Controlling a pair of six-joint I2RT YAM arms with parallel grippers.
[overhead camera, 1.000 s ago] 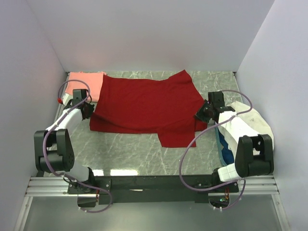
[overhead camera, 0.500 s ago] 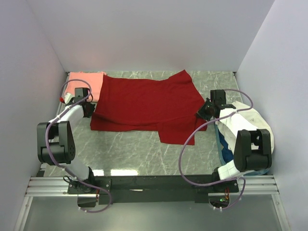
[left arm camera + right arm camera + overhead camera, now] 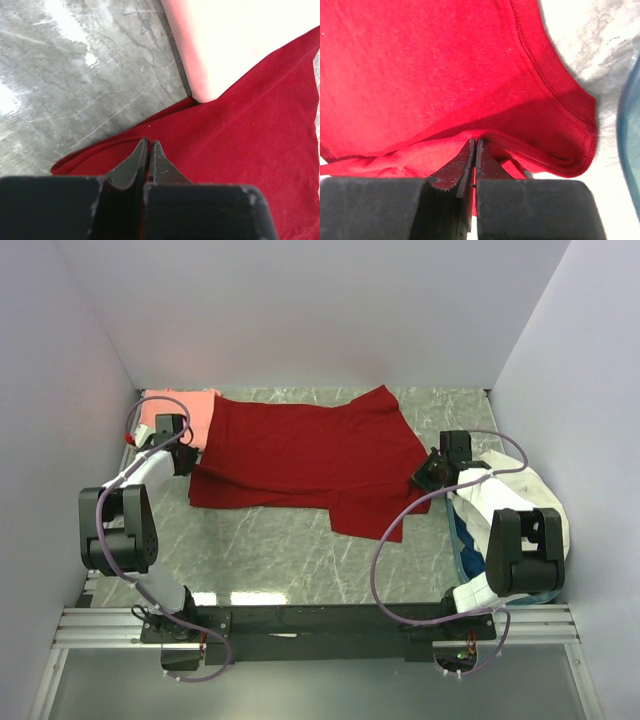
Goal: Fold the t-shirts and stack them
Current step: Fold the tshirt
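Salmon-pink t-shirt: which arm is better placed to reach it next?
Left. The left pincer sits right beside the salmon-pink t-shirt, though shut on the red t-shirt; the right pincer grips that shirt's opposite side.

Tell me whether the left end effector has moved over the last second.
Yes. The left end effector, shut on the red t-shirt, has shifted toward the back wall, closer to the pink t-shirt.
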